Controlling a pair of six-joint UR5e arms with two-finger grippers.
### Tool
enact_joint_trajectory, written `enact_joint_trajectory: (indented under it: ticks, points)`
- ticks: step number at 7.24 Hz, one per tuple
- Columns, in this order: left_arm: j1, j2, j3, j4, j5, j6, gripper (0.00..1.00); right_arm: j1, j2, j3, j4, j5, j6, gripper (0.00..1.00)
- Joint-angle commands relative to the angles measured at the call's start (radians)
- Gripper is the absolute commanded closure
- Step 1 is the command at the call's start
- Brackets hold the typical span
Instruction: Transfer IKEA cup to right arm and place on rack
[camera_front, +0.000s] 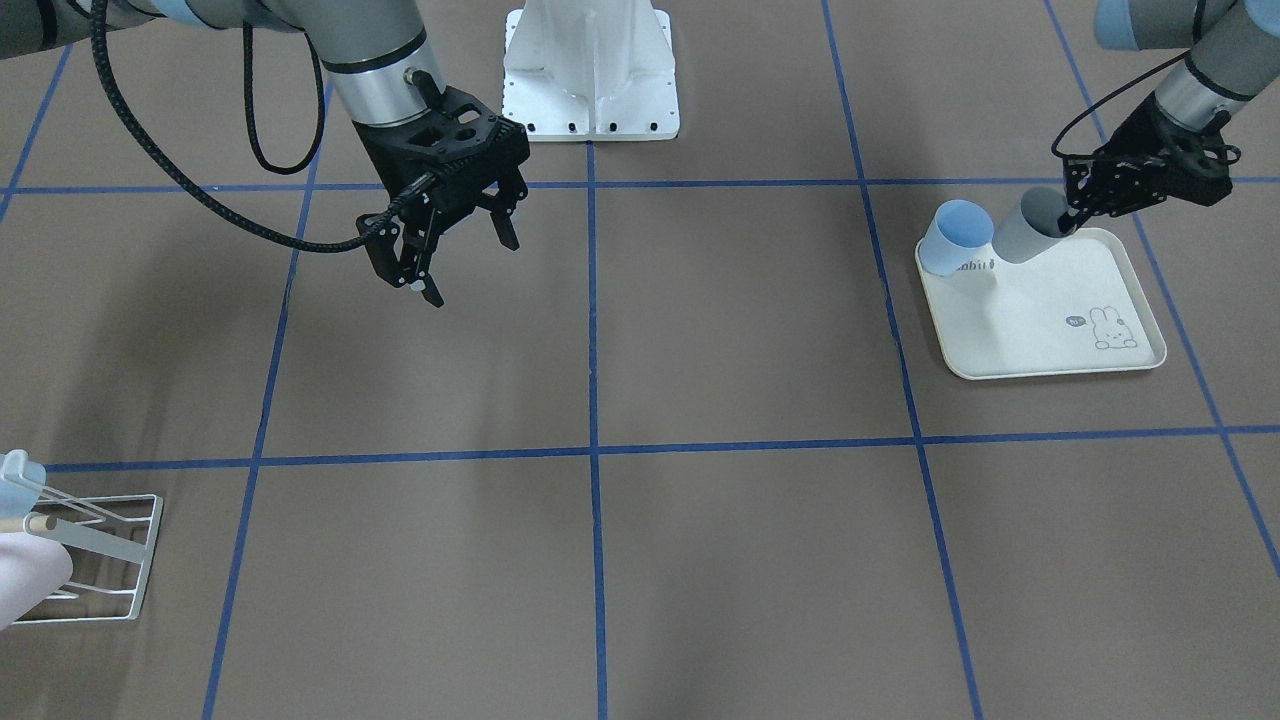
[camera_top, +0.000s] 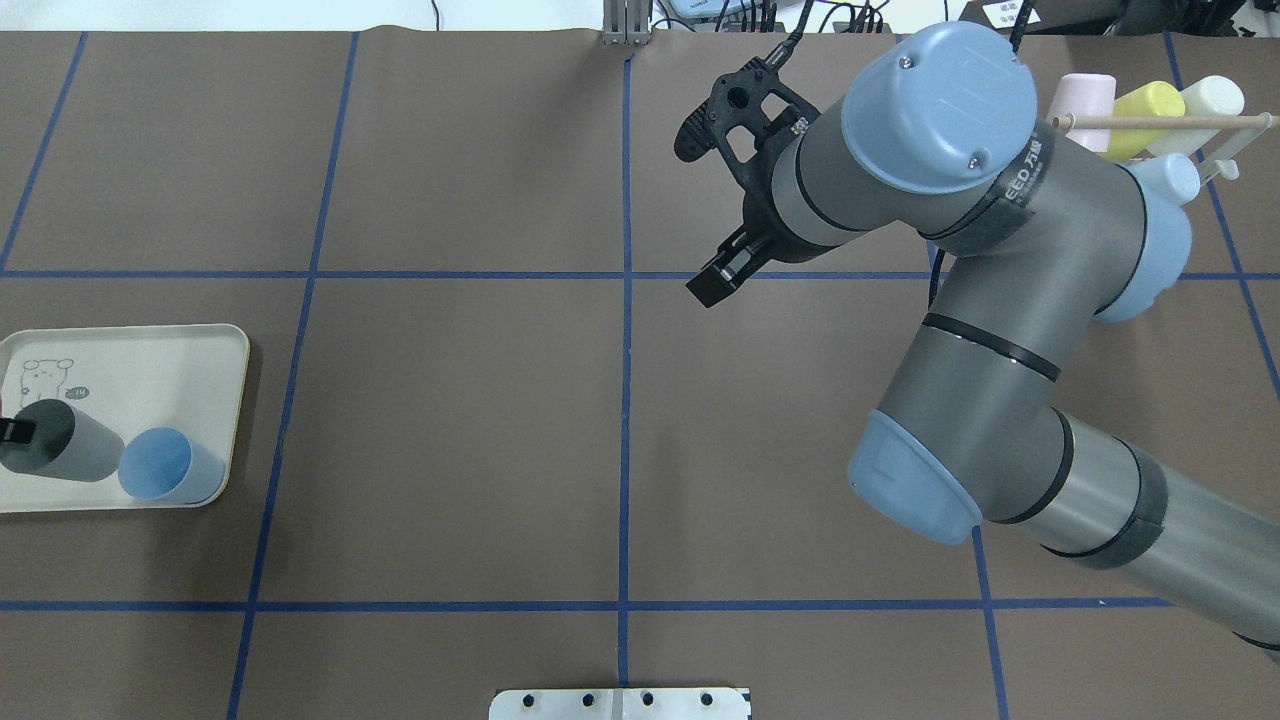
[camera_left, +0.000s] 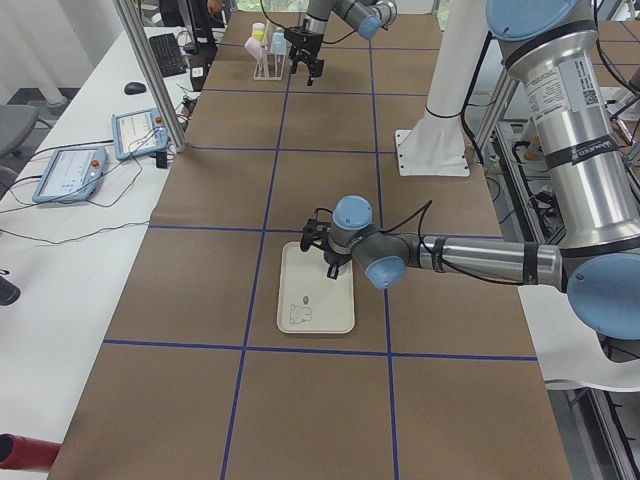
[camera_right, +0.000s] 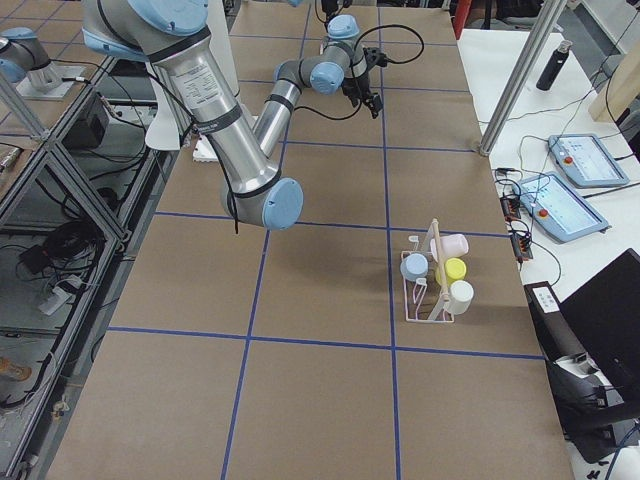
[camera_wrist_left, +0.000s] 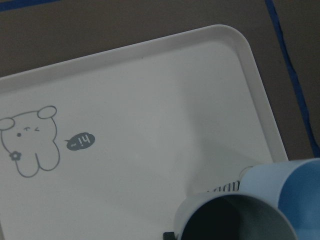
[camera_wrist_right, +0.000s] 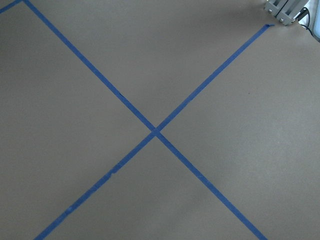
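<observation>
- At the upper right of the front-facing view, the left gripper (camera_front: 1072, 218) has one finger inside the mouth of the grey cup (camera_front: 1025, 238) and the other outside. It looks clamped on the cup's wall, over the upper edge of the cream tray (camera_front: 1040, 330).
- Seen from that side, the grey cup leans: mouth up and to the right, toward the gripper, base down and to the left. Whether the base touches the tray I cannot tell.
- Just beside it, at the tray's upper-left corner, stands a blue cup (camera_front: 952, 240); touching or not is unclear.
- Upper left of centre in the same view, the right gripper (camera_front: 470, 270) hangs above the bare table (camera_front: 720, 330), jaws spread wide and holding nothing.
- The relation that matters — the grey cup lies well apart from the right gripper, off toward the frame's right edge, and only the left gripper is near it. I judge the handover must happen between the two, with the cup's free base end turned toward the receiver.
- At the upper right of the overhead view sits the rack (camera_top: 1150, 122), other cups (camera_top: 1140, 105) already on it — near the right gripper, well apart from the tray.
</observation>
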Motion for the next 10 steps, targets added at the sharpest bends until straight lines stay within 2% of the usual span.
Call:
enact_joint_trajectory:
  ticks: [1, 2, 3, 4, 6, 8, 9, 10]
  points:
    - [-0.162, -0.086, -0.036, 0.127, -0.12, -0.001, 1.0, -0.036, 0.002, -0.003, 0.035, -0.068, 0.001, 0.01]
    - [-0.187, -0.19, -0.086, 0.288, -0.144, -0.017, 1.0, -0.056, -0.01, -0.013, 0.126, -0.111, 0.003, 0.01]
    - [-0.186, -0.264, -0.141, 0.381, -0.164, -0.124, 1.0, -0.067, -0.015, -0.035, 0.218, -0.12, 0.018, 0.01]
    - [-0.186, -0.362, -0.156, 0.375, -0.234, -0.347, 1.0, -0.09, -0.017, -0.058, 0.313, -0.152, 0.039, 0.01]
    - [-0.181, -0.575, -0.162, 0.362, -0.306, -0.732, 1.0, -0.171, -0.05, -0.071, 0.505, -0.299, 0.04, 0.01]
    - [-0.096, -0.735, -0.153, 0.354, -0.297, -1.016, 1.0, -0.207, -0.063, -0.167, 0.794, -0.339, 0.03, 0.01]
    - [-0.012, -0.794, -0.151, 0.358, -0.275, -1.097, 1.0, -0.213, -0.066, -0.228, 0.931, -0.367, 0.018, 0.01]
    - [0.044, -0.822, -0.153, 0.358, -0.225, -1.131, 1.0, -0.217, -0.064, -0.261, 1.019, -0.376, -0.017, 0.01]
